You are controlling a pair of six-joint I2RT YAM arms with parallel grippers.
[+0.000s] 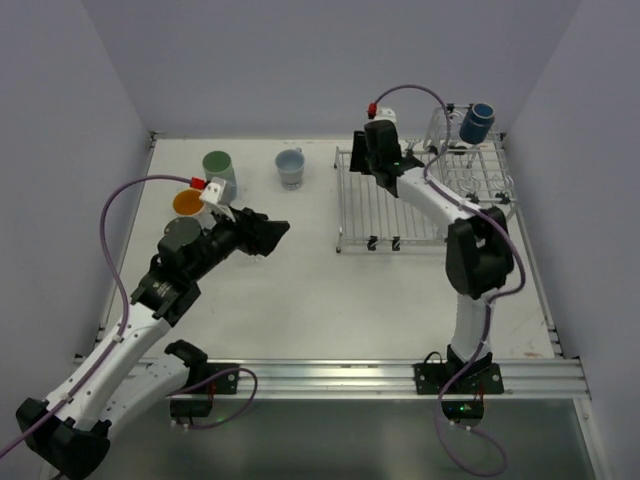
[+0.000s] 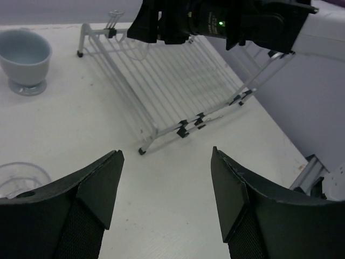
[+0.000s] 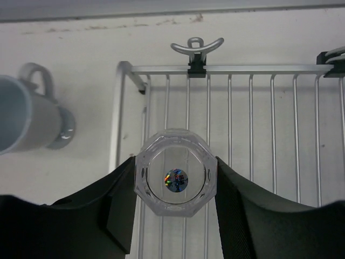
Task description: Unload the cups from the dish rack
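The silver wire dish rack (image 1: 400,205) stands at the back right. My right gripper (image 1: 377,165) is over its far left corner, shut on an upside-down clear glass (image 3: 175,179) with an eight-sided base; the pads (image 3: 121,194) press both sides. A dark navy mug (image 1: 477,122) sits on the rack's raised basket. On the table at the left stand a pale green tumbler (image 1: 219,170), a light blue mug (image 1: 290,168) and an orange-tinted glass (image 1: 187,204). My left gripper (image 1: 268,236) is open and empty above the table, left of the rack.
The left wrist view shows the rack's near corner (image 2: 161,129), the light blue mug (image 2: 24,56), the rim of a clear-looking glass (image 2: 19,178) at the lower left, and the right arm (image 2: 232,19) above the rack. Walls close the table at back and sides.
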